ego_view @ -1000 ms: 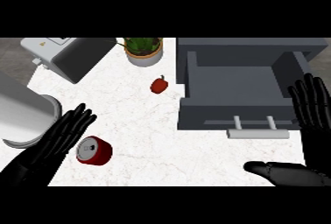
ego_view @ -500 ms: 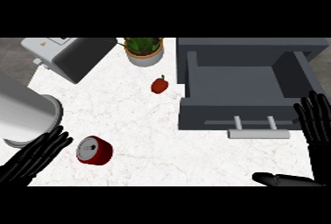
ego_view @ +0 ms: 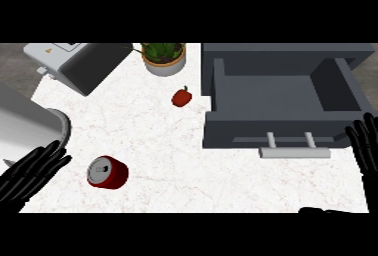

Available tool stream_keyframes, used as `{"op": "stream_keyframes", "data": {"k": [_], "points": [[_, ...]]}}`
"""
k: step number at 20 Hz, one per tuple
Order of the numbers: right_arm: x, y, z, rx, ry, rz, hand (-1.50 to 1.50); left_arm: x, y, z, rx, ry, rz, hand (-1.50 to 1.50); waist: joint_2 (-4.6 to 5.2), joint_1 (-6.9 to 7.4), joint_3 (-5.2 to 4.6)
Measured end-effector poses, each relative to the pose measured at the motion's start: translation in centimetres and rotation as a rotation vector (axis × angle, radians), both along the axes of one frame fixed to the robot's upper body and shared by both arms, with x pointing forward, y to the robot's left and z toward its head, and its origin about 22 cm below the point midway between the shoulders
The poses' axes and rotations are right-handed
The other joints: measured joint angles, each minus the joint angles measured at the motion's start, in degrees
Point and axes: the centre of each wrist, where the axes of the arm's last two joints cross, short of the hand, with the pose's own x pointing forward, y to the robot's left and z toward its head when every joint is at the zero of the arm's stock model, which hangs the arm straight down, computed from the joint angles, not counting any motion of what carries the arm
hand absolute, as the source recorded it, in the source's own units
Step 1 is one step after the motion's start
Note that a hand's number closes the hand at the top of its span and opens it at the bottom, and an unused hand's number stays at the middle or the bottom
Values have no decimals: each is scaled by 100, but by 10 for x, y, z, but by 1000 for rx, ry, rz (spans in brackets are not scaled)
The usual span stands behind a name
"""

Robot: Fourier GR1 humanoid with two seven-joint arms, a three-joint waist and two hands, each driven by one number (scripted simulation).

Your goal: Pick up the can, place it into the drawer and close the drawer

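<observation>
Listing what we see from the head view, largest item first:

- Tabletop (ego_view: 184,150): white, marbled surface carrying every item below; we see it run from the upper left corner down to the lower edge.
- Drawer (ego_view: 273,95): dark grey, standing open at the right of the tabletop, its inside bare grey; we note a pale bar handle (ego_view: 294,151) on the front panel, facing us.
- Toaster (ego_view: 77,62): grey box set at a slant in the upper left corner, well apart from the drawer.
- Curved white vessel (ego_view: 29,130): only part of it shows at the left edge; we cannot tell what it is.
- Potted plant (ego_view: 164,56): green leaves in a tan pot, at the top of the tabletop, between the toaster and the drawer.
- Left hand (ego_view: 29,172): black, at the lower left, fingers (ego_view: 49,152) straight and spread, grasping nothing; it lies just beside the can, and we see a gap between them.
- Right hand (ego_view: 366,145): black, at the right edge beside the drawer front, fingers straight and released, pointing up.
- Can (ego_view: 108,172): red with a silver top, standing upright on the tabletop at the lower left, well apart from the drawer.
- Red pepper (ego_view: 181,97): small, near the drawer's left wall, below the potted plant.
</observation>
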Motion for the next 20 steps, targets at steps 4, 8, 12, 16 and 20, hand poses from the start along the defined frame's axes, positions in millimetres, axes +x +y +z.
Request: {"op": "stream_keyframes", "data": {"k": [4,8,12,16,20], "points": [[-2,-5,-11,-4,6,-9,-150,5,3,-8,4,13,17,-150,1,1,-2],[-4,-11,-16,-7,4,-10,-150,15,-1,-21,11,23,19,-150,2,-5,0],[-5,-19,-16,-7,4,-7,-150,25,-7,-36,15,28,18,-150,3,-8,0],[1,-16,-16,-9,5,-4,-150,30,-8,-58,20,37,26,-150,3,-2,-1],[-9,-16,-19,-10,7,-7,-150,30,-1,-68,20,42,46,-150,1,-5,-2]]}}
